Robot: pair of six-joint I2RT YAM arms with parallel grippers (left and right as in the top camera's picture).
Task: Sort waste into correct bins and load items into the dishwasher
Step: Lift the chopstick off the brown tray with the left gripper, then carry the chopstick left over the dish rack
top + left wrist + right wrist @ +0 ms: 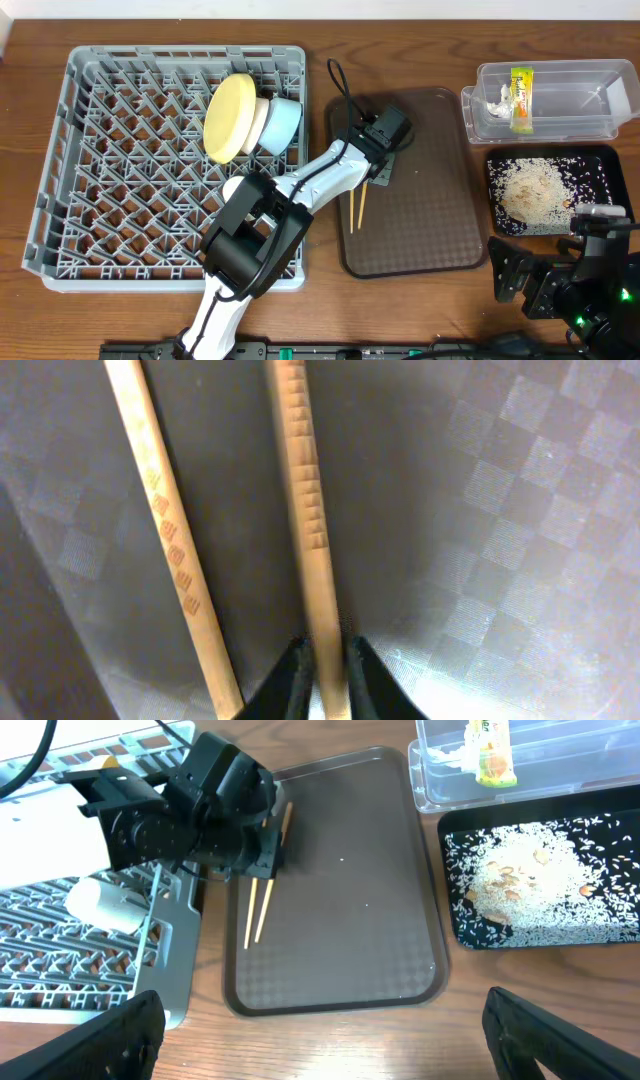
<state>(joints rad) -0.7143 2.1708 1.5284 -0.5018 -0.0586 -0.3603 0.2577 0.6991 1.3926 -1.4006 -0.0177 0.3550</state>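
Only the left wrist view shows left fingers (288, 688) pinching one chopstick (305, 510); right fingers (95, 1042) gape wide.

One grey dish rack (60, 150) holds one yellow plate (228, 118), two bowls (one white bowl (261, 122), one light blue bowl (284, 125)) and what appears to be one small white cup (105, 905), partly hidden. One brown serving tray (430, 200) carries two wooden chopsticks (165, 530). One clear tub (600, 100) contains one yellow-green wrapper (520, 98) and one crumpled tissue (497, 100). One black tray (612, 190) bears a single heap of rice scraps (535, 188), its grains too many to count. Two robot arms are in frame: one left arm (320, 180), one right arm (580, 290).
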